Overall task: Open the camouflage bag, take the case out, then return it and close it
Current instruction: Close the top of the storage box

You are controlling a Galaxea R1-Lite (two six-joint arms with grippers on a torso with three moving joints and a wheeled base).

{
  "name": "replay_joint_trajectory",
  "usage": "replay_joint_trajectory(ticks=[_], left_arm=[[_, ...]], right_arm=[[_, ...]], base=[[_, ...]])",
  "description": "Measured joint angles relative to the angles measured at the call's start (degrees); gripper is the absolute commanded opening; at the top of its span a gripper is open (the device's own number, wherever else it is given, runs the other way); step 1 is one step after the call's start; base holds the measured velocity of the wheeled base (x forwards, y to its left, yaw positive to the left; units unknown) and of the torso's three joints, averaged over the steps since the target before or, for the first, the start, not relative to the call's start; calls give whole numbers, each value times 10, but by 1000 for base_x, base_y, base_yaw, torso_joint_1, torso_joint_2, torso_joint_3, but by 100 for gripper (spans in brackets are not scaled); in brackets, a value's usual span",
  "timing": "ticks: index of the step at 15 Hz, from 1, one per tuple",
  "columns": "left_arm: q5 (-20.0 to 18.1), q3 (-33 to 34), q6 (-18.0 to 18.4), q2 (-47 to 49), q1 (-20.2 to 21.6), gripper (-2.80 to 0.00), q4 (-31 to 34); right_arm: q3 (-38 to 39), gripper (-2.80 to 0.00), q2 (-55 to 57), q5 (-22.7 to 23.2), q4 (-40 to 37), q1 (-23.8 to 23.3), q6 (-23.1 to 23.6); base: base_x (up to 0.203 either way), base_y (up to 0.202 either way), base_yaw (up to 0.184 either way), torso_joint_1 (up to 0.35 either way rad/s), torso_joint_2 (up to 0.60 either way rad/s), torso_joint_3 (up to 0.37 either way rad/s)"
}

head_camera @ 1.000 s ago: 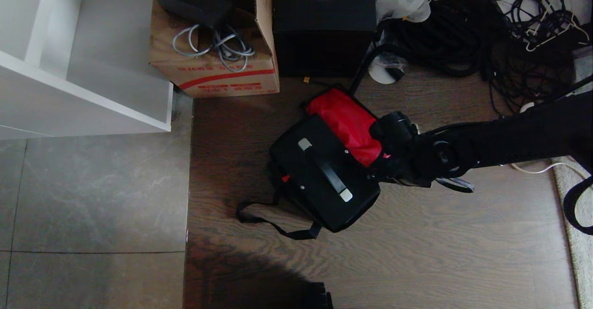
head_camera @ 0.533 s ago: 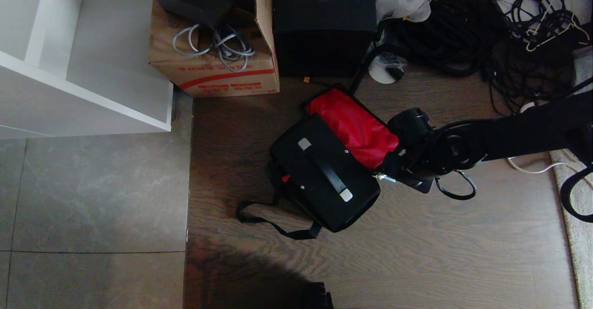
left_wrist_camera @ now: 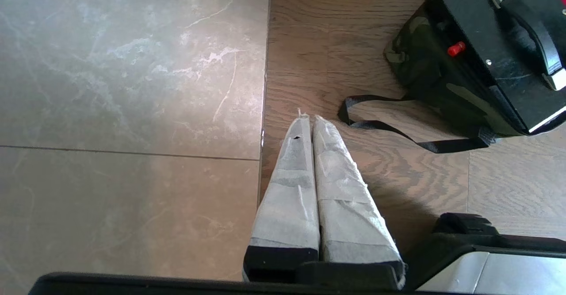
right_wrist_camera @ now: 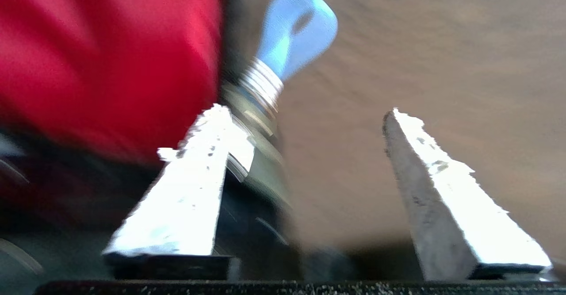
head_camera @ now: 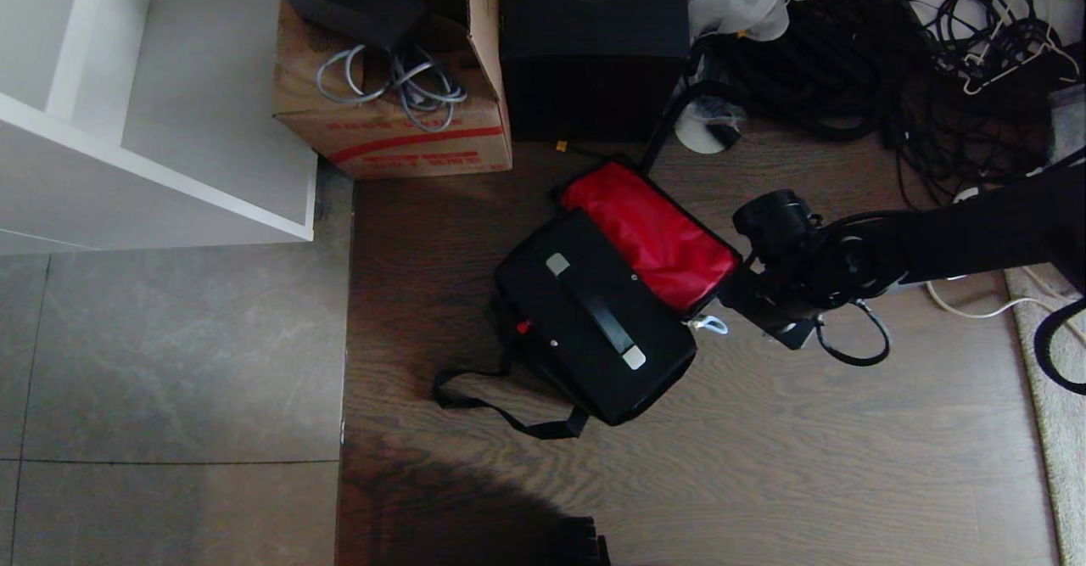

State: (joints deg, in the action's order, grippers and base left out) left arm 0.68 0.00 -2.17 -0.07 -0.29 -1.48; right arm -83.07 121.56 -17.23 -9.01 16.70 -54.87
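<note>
The camouflage bag (head_camera: 543, 358) stands open on the wooden floor, its lid folded back with the red lining (head_camera: 653, 235) facing up. Inside it sits the case (head_camera: 594, 320), black with a handle and silver latches; the left wrist view shows the case (left_wrist_camera: 508, 60) above the bag's camouflage side (left_wrist_camera: 424, 78). My right gripper (head_camera: 728, 305) hovers open just right of the bag's near corner, holding nothing. The white zip pull (head_camera: 708, 325) lies free beside it, just past one finger (right_wrist_camera: 194, 189) of that gripper (right_wrist_camera: 305, 110). My left gripper (left_wrist_camera: 309, 118) is parked, shut, over the floor.
A brown cardboard box (head_camera: 390, 116) with cables and a taller black box (head_camera: 594, 48) stand behind the bag. Tangled black cables (head_camera: 848, 48) fill the back right. A white shelf unit (head_camera: 170, 150) is at the left, a rug edge (head_camera: 1052, 396) at the right. The bag's strap (head_camera: 501, 413) trails forward.
My right gripper opened, let go of the zip pull and drew away to the right of the bag. The red-lined lid now lies uncovered.
</note>
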Motion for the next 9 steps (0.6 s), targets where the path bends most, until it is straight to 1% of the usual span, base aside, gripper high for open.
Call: replay_joint_trajectory(ticks=[2, 3, 5, 7, 9], left_arm=[[0, 0, 0, 0, 0, -280, 0], [0, 0, 0, 0, 0, -280, 0], [0, 0, 0, 0, -1, -280, 0], [0, 0, 0, 0, 0, -280, 0], [0, 0, 0, 0, 0, -280, 0]], right_arm=[[-10, 0, 28, -21, 55, -2, -74], [-14, 0, 40, -24, 66, -4, -102], [-28, 0, 63, -26, 83, -10, -147], [-48, 0, 86, -24, 126, -19, -177], [-64, 0, 102, 2, 173, -26, -213]], base=[[0, 0, 0, 0, 0, 0], [0, 0, 0, 0, 0, 0], [0, 0, 0, 0, 0, 0], [0, 0, 0, 0, 0, 0], [0, 0, 0, 0, 0, 0]])
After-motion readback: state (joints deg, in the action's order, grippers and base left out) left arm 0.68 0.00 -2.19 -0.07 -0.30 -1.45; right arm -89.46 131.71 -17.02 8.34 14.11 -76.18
